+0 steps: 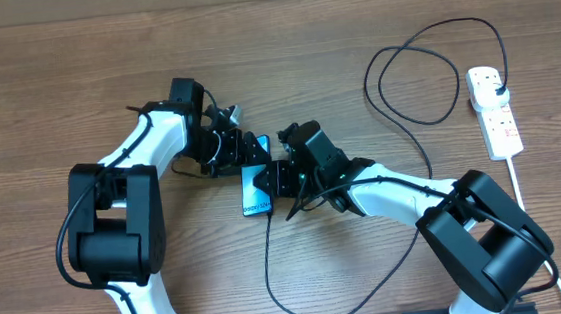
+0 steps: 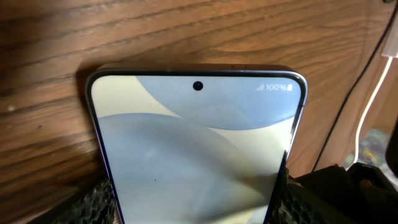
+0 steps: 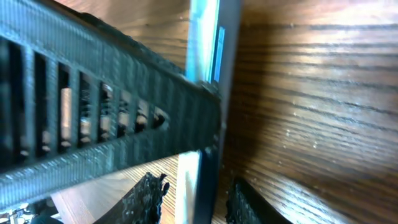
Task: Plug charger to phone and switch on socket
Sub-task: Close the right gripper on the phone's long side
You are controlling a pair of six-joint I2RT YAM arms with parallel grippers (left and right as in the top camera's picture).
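Observation:
The phone (image 1: 254,192) is held up off the wooden table with its light blue screen up. My left gripper (image 1: 239,158) is shut on its top end; in the left wrist view the lit screen (image 2: 199,149) fills the space between both fingers (image 2: 193,208). My right gripper (image 1: 278,181) is at the phone's right side. In the right wrist view its fingers (image 3: 198,202) straddle the phone's edge (image 3: 200,180) with small gaps on both sides. The black charger cable (image 1: 267,258) runs from the phone's bottom end, loops round and ends at a black plug (image 1: 495,84) in the white socket (image 1: 499,125).
The charger cable makes a large loop (image 1: 409,67) at the back right. The socket's white cord (image 1: 519,183) runs toward the front right edge. My two arms cross the table's middle, close together over the phone.

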